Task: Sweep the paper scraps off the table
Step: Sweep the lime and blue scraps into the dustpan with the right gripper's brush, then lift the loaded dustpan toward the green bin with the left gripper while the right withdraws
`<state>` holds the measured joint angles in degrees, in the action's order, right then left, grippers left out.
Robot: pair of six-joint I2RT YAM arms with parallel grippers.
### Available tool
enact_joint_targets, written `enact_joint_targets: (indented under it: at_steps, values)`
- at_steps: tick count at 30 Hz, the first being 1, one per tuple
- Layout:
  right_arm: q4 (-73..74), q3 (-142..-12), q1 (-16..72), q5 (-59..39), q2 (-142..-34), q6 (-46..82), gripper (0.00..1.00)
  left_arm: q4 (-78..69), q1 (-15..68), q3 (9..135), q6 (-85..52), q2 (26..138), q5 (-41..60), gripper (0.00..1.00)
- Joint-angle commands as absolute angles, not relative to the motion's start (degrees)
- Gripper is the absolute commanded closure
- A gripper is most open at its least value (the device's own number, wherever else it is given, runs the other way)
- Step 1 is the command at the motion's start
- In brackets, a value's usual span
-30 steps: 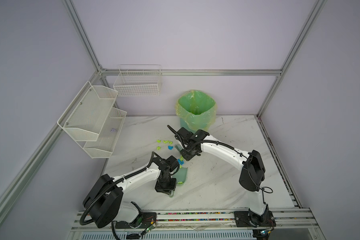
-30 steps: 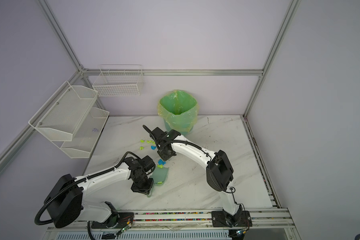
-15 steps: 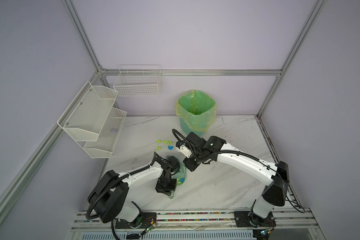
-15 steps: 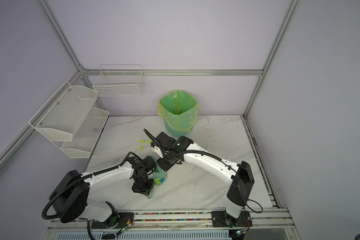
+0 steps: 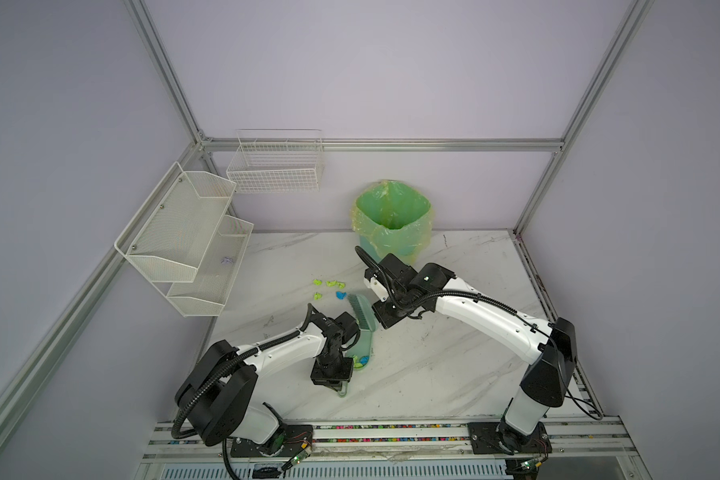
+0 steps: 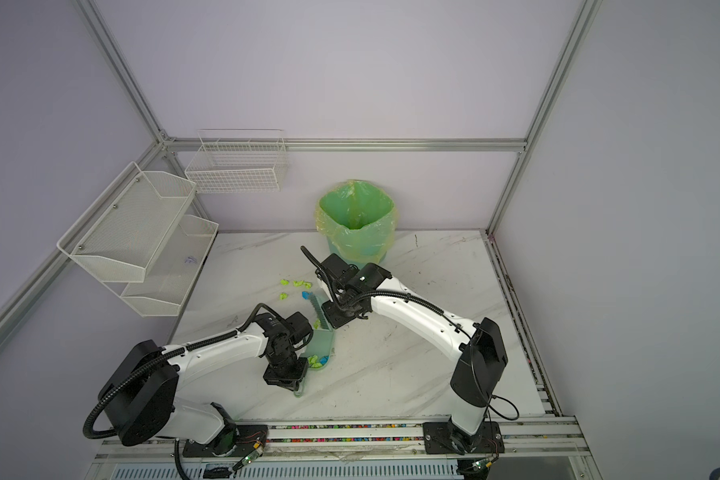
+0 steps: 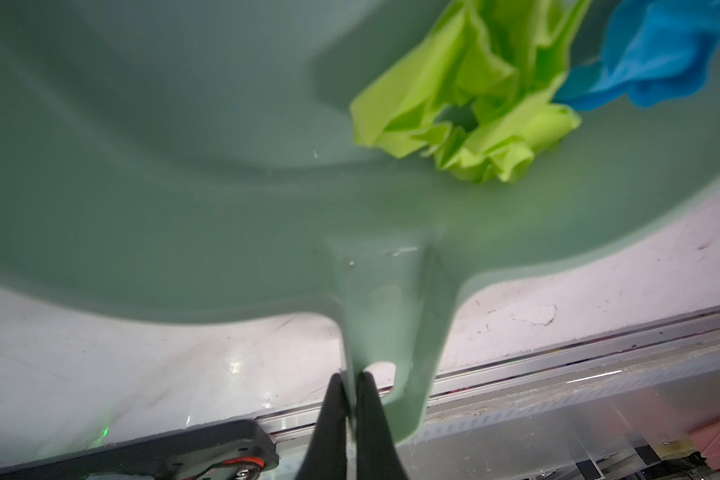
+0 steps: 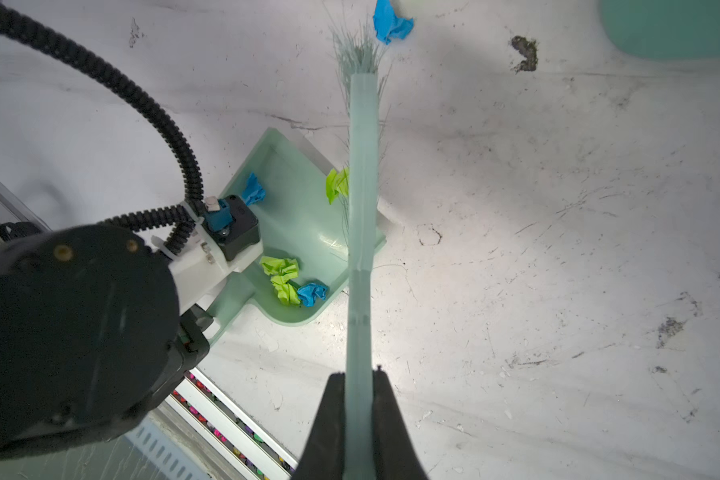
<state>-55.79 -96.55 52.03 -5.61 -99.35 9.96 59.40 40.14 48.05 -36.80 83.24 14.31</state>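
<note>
My left gripper [image 7: 350,382] is shut on the handle of a pale green dustpan [image 7: 184,166] that rests on the table [image 5: 433,365]. Yellow-green and blue paper scraps [image 8: 283,274] lie in the pan [image 5: 360,349]. My right gripper [image 8: 360,378] is shut on a pale green brush [image 8: 362,208], whose bristles reach over the pan's open edge. Both top views show the brush [image 5: 360,309] just behind the pan [image 6: 323,343]. Several loose paper scraps [image 5: 329,284] lie on the table beyond the brush tip, a blue one [image 8: 389,23] closest to the bristles.
A bin lined with a green bag [image 5: 391,220] stands at the back of the table, behind my right wrist. White wire baskets [image 5: 184,232] hang on the left wall. An aluminium rail with coloured beads [image 5: 371,428] runs along the front edge.
My right arm has swung its elbow out to the right and drawn the brush back from the loose scraps toward the pan. The left gripper and dustpan have barely moved.
</note>
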Motion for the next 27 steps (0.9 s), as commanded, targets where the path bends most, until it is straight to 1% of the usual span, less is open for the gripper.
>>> enact_joint_targets:
  at_steps: [1,4,5,9,13,16,22,24,27]
  values:
    - [-55.55,-98.40,51.46,-7.30,-99.32,10.27,1.00,60.38,39.64,49.42,-36.01,81.94,12.80,1.00]
    - [-55.46,-96.87,51.46,-11.02,-98.37,9.04,1.00,61.07,39.64,50.15,-35.73,82.17,11.99,1.00]
    - [-55.62,-96.09,51.49,-10.93,-97.91,8.94,1.00,61.31,39.64,50.48,-35.54,82.16,11.70,1.00]
    - [-57.04,-92.71,51.50,-5.14,-95.69,9.57,1.00,61.56,39.42,51.84,-35.19,82.68,10.90,1.00]
    - [-55.81,-88.96,51.50,-10.05,-91.71,8.46,1.00,62.09,39.00,53.68,-34.65,83.75,9.49,1.00]
    - [-56.65,-86.85,51.48,-5.77,-90.89,10.69,1.00,62.09,38.80,54.96,-34.63,83.89,8.04,1.00]
    - [-55.76,-85.28,50.95,-3.17,-86.81,13.79,1.00,62.88,38.56,58.53,-34.13,83.96,5.58,1.00]
    - [-56.02,-86.01,49.34,-0.92,-85.22,15.04,1.00,63.22,38.41,59.51,-33.90,83.59,4.83,1.00]
    - [-55.23,-85.22,45.98,-0.30,-83.13,15.52,1.00,64.12,38.23,61.40,-33.75,82.95,3.54,1.00]
